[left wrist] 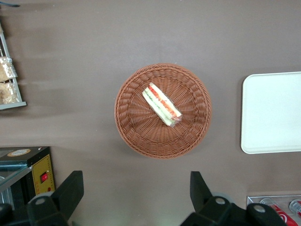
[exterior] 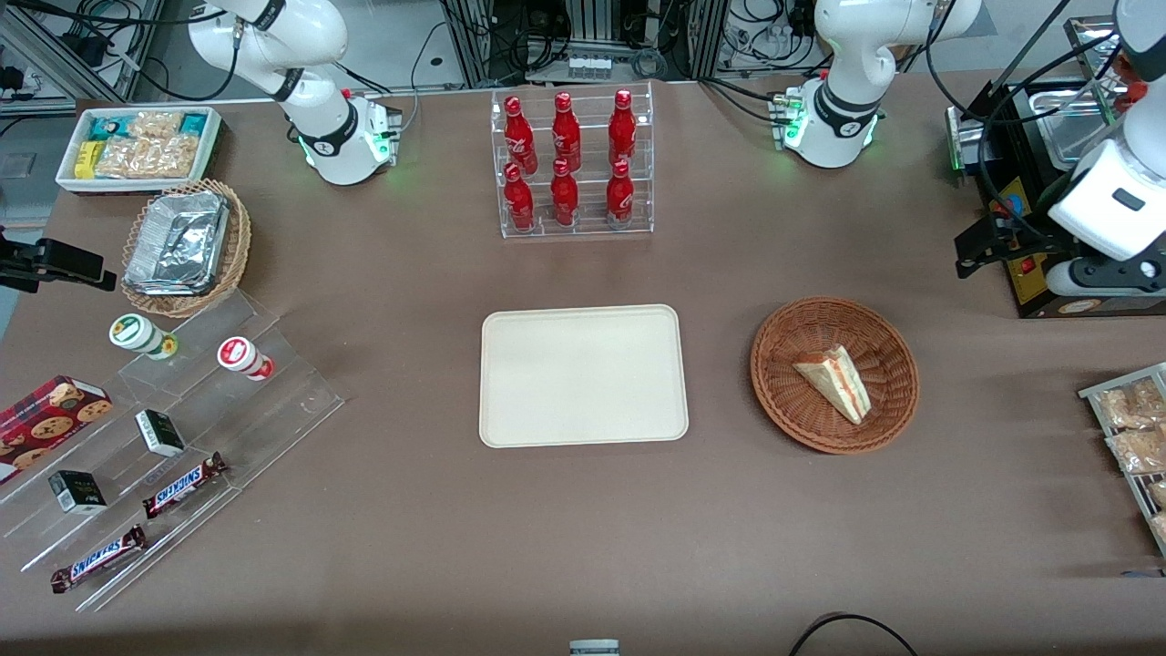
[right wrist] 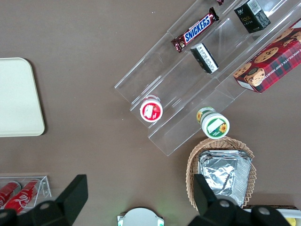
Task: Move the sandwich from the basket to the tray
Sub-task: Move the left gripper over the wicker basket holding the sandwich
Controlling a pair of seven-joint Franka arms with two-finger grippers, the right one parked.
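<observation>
The gripper (left wrist: 134, 195) hangs high above the table beside the basket (left wrist: 129, 127), only its two dark fingers (left wrist: 70, 188) showing, spread wide apart and holding nothing. The sandwich (left wrist: 162, 104) lies inside the basket, its filling edge turned up. Bare brown bench (exterior: 720, 383) separates the basket from the tray (exterior: 583, 375), whose surface carries nothing. In the wrist view the tray is cut off.

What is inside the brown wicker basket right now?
Only the sandwich, lying on its side on the basket floor. The weave under it is covered. The gripper hangs open, high above the table beside the basket, touching nothing.
</observation>
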